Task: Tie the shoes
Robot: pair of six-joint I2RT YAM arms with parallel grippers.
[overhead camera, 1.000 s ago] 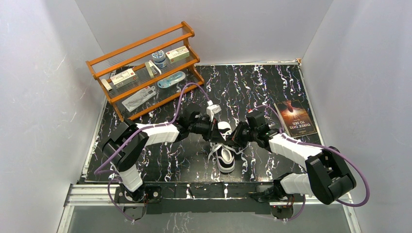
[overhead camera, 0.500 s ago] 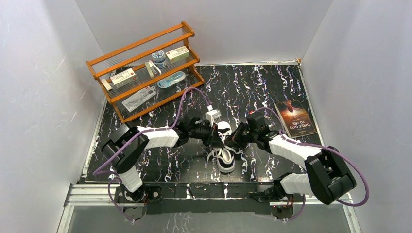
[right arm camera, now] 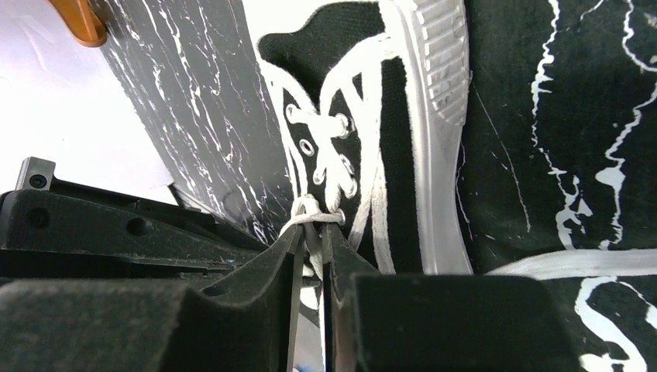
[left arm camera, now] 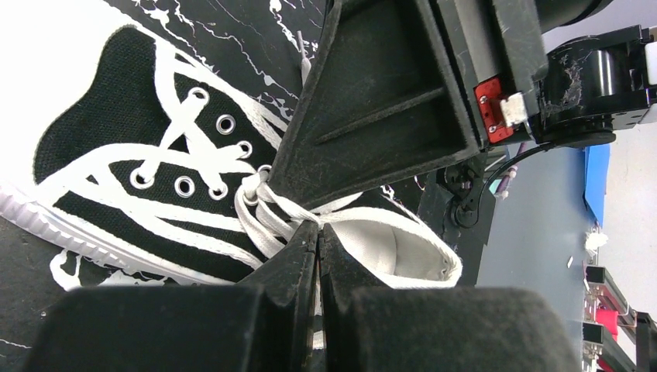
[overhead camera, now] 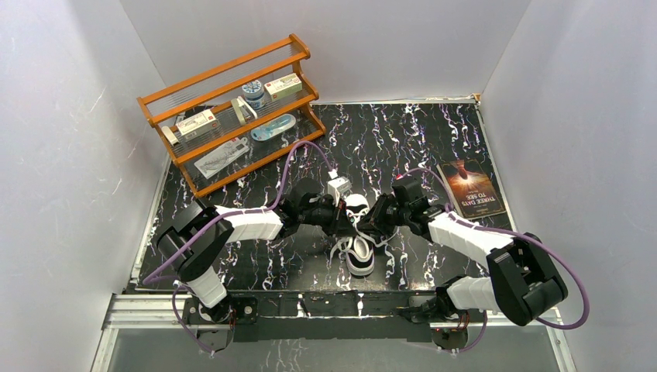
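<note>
Left gripper [left arm camera: 318, 242]: pinched on laces [left arm camera: 263, 217]. Right gripper: just opening around the lace. Knot started at shoe [left arm camera: 101, 147] throat. Bow not yet formed.

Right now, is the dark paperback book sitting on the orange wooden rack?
No, the dark paperback book lies flat on the black marbled table, far to the right of the orange wooden rack.

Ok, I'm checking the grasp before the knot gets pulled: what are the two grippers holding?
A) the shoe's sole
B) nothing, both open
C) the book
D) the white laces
D: the wrist views show the left gripper closed on the laces over the shoe and the right gripper just opening around them.
</note>
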